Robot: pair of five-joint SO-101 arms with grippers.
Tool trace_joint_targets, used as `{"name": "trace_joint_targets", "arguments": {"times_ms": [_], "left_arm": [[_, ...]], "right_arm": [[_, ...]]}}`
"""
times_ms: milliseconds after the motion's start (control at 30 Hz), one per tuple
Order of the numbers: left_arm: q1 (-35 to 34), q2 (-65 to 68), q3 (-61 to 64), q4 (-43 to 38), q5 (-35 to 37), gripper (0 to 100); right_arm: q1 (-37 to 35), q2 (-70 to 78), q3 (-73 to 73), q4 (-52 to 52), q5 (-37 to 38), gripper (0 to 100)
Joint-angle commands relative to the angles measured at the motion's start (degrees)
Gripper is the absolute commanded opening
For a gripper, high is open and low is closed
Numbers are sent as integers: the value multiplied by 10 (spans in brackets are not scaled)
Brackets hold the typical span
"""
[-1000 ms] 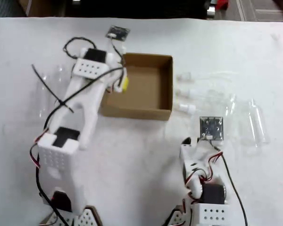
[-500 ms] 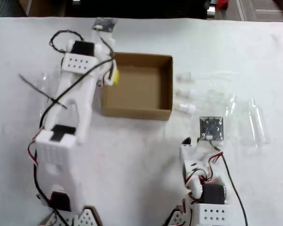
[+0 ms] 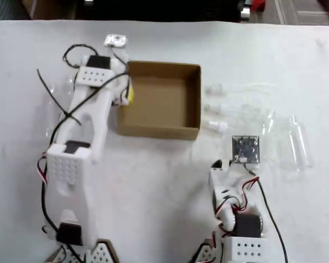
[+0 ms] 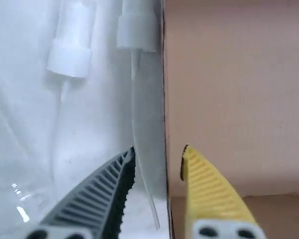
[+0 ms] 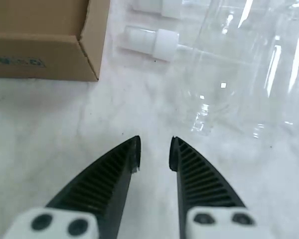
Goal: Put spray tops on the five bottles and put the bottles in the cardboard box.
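Note:
The open cardboard box (image 3: 162, 98) sits mid-table with nothing inside. My left gripper (image 3: 127, 94) is at the box's left wall. In the left wrist view the left gripper (image 4: 158, 149) is open, its grey and yellow fingers either side of the box wall (image 4: 234, 99). Two spray tops (image 4: 70, 50) with dip tubes lie just outside it, one tube running between the fingers. My right gripper (image 5: 155, 142) stands open over bare table, near the box corner (image 5: 45, 40). Spray tops (image 5: 154, 40) and clear bottles (image 5: 249, 64) lie beyond it.
Three spray tops (image 3: 215, 107) lie right of the box, with clear bottles (image 3: 299, 142) farther right. More clear bottles (image 3: 57, 96) lie left of the box, partly under the left arm. The right arm (image 3: 233, 208) is low at the table's near edge.
My left gripper has moved left, from over the box's left part to its left wall. The right arm has not moved.

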Motion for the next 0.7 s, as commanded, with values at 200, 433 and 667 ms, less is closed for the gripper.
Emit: {"name": "trace_joint_targets", "arguments": {"times_ms": [200,433,667], "left_arm": [[-3,5,-20,4,6,26],[29,0,-20,69,-11,22],[39,0,-20,127,-11,22]], "right_arm": [[-3,-6,6,-12,5,91],[-3,-6,6,-13,5,91],[-3,-6,6,-13,5,91]]}}
